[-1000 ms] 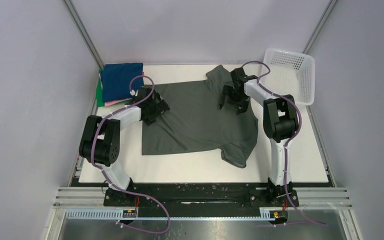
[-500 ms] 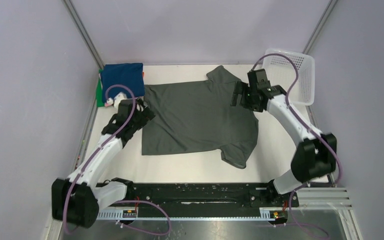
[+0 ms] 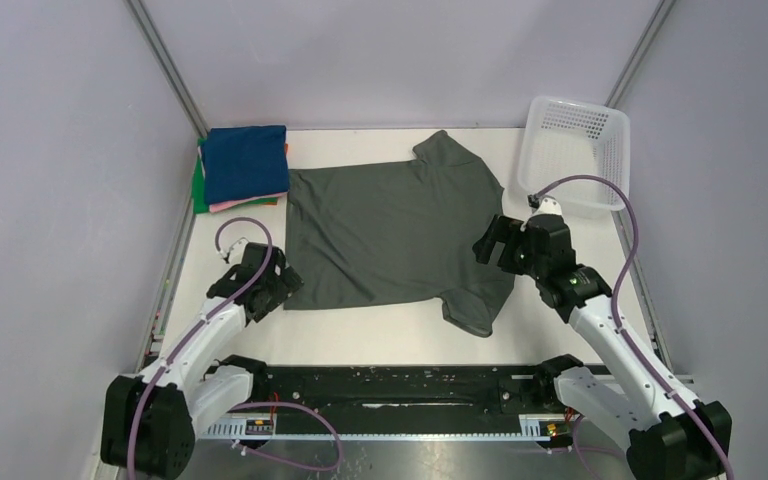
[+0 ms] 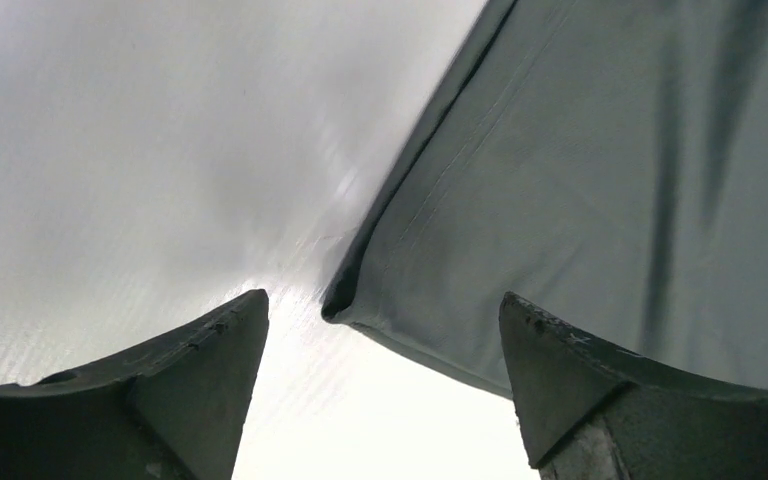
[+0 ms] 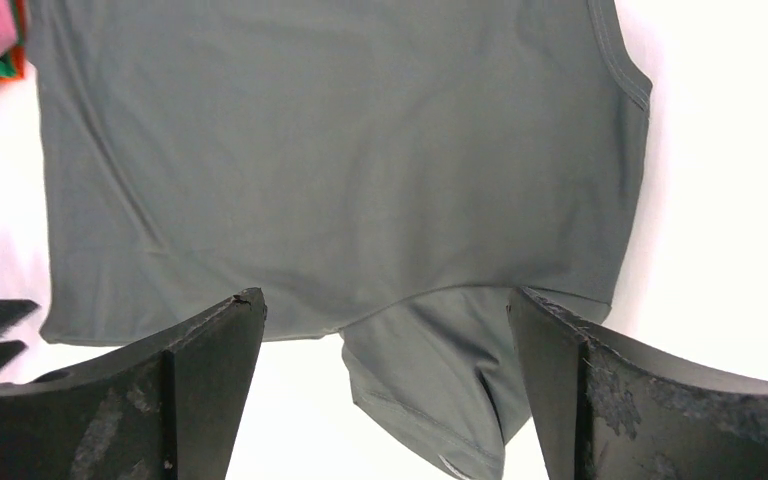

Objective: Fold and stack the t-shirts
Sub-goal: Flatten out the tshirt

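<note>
Dark grey-green t-shirt [image 3: 400, 230] lies flat on the worktop [image 3: 380, 335]; the left arm is at its near-left corner, the right above its right end, left pincer [image 4: 380, 300] open astride a hem corner, right pincer [image 5: 385, 295] open, empty, poised to fold

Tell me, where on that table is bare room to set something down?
Bare table runs between the grey shirt and the black rail; another patch lies between shirt and right edge, nearer than the basket. Crowded: far-left corner, with the folded stack.
</note>
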